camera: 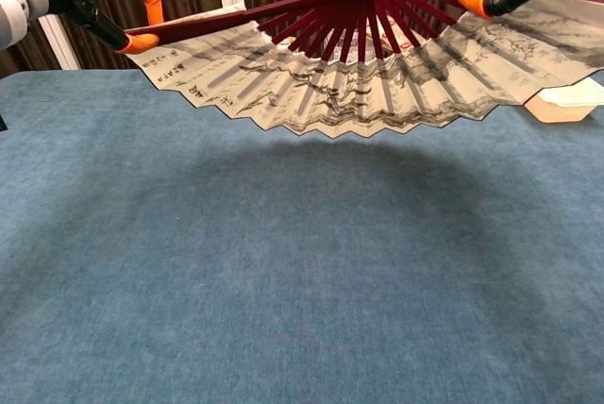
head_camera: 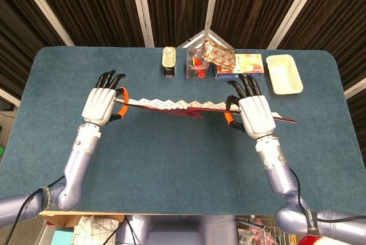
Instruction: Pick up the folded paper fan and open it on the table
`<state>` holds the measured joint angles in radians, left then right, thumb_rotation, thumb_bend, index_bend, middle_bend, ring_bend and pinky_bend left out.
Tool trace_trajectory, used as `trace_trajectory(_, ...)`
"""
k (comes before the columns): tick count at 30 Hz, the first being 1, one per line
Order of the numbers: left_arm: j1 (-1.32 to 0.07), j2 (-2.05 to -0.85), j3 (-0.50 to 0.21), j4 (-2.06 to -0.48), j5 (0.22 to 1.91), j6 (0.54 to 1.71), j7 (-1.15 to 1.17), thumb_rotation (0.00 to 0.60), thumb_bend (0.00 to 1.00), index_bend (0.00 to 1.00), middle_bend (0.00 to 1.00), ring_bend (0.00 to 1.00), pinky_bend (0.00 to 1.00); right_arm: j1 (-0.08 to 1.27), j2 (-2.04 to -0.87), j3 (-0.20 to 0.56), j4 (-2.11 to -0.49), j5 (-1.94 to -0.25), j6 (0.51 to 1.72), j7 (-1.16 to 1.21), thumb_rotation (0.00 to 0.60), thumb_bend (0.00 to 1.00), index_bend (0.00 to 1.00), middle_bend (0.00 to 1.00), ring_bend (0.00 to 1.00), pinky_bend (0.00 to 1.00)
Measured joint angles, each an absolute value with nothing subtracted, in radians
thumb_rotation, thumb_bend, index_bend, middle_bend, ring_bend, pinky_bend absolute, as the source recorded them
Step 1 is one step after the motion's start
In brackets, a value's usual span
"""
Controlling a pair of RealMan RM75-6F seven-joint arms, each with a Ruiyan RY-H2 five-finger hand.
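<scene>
The paper fan (head_camera: 171, 105) is spread wide open and held in the air above the blue bench (head_camera: 171, 165), between the two hands; in the chest view its dark red ribs meet at a pivot at the top and the pleated paper with ink painting hangs down, with its shadow on the cloth under it. The left hand (head_camera: 101, 103) holds the left end rib, its fingers (camera: 142, 9) with orange tips clamped on the rib; the right hand (head_camera: 255, 114) holds the right end rib in the same way, an orange fingertip (camera: 471, 2) pressed against the rib. The right end of the fan sticks out past the right hand.

At the far edge of the bench stand a small dark bottle (head_camera: 168, 62), a clear box (head_camera: 197, 65) with red things inside, a snack packet (head_camera: 219, 55) lying on a colourful carton (head_camera: 247, 66), and a cream tray (head_camera: 284, 74) at the far right.
</scene>
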<state>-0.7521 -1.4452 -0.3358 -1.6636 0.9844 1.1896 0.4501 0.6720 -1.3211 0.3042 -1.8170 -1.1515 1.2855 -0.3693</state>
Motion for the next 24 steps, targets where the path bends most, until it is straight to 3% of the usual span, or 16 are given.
trace_trajectory(24, -0.768, -1.474, -0.315, -1.694, 0.988, 1.217, 0.475, 0.600, 0.54, 0.72, 0.12, 0.00, 0.05, 0.609, -1.292, 0.258, -1.770, -1.222, 1.295, -0.305, 0.600, 0.50, 0.79, 0.21, 0.00, 0.00)
